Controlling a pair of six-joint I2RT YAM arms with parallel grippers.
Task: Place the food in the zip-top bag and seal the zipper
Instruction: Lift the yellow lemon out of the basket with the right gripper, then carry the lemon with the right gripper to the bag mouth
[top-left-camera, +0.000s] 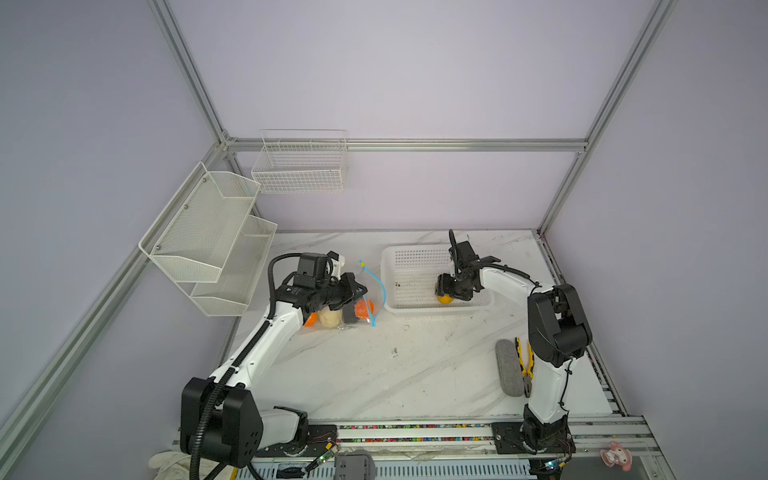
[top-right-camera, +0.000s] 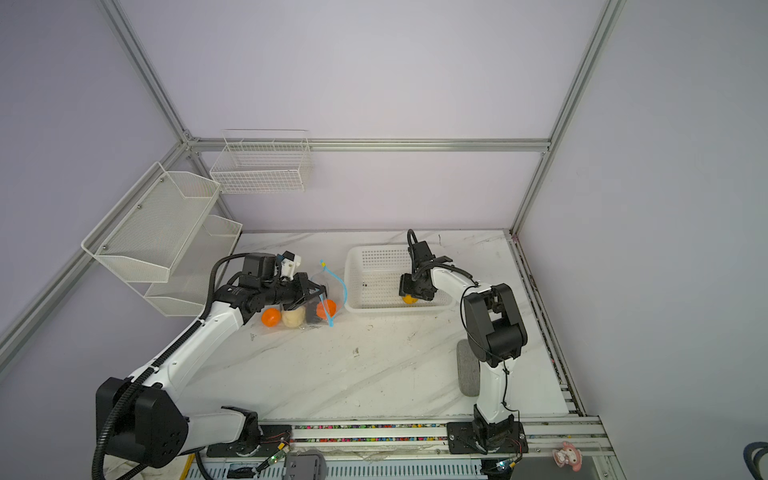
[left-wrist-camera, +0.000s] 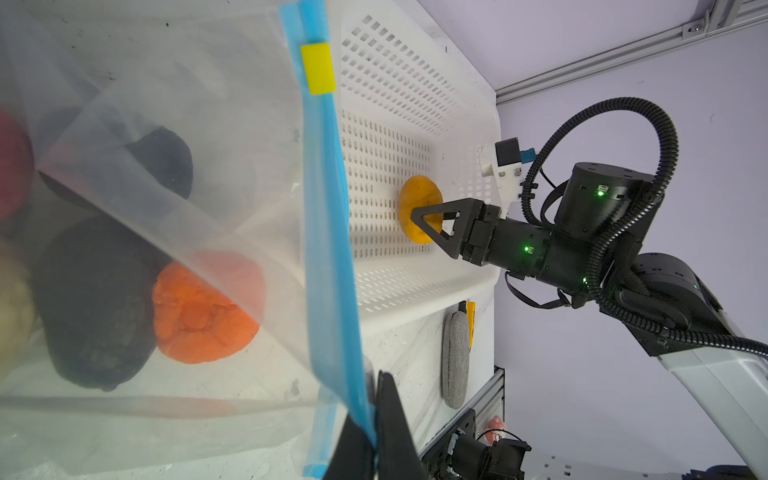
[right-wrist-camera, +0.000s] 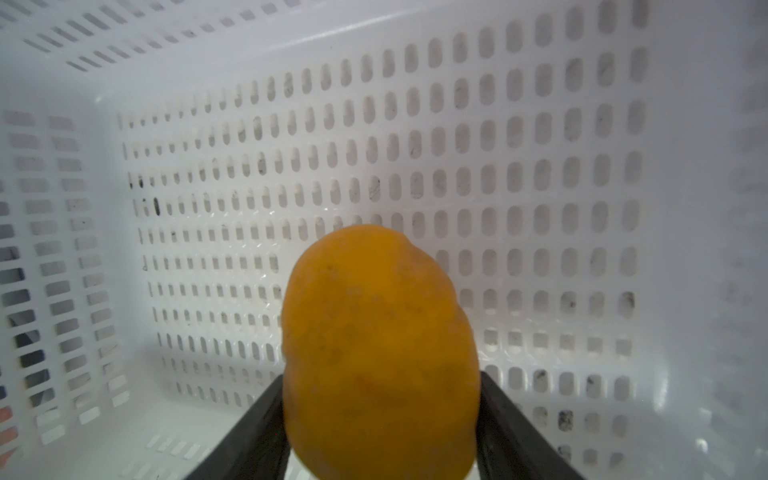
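Loading: left claw (left-wrist-camera: 372, 419) clamps bag (left-wrist-camera: 166, 104); right claw (right-wrist-camera: 380, 399) straddles fruit (right-wrist-camera: 378, 324) in basket (right-wrist-camera: 540, 166), grip unclear. Next: clamp, carry toward 9 o'clock.

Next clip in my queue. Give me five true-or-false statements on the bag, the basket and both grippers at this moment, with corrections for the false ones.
1. The left gripper is shut on the zipper of the zip-top bag. True.
2. A yellow-orange fruit sits between the fingers of the right gripper, inside the white basket. True.
3. The basket holds several other fruits. False: that fruit is the only one visible in it.
4. The bag is empty. False: an orange fruit, a black lump and a cream pear show through it.
5. The pliers lie in the basket. False: they lie on the table beside a grey pad.
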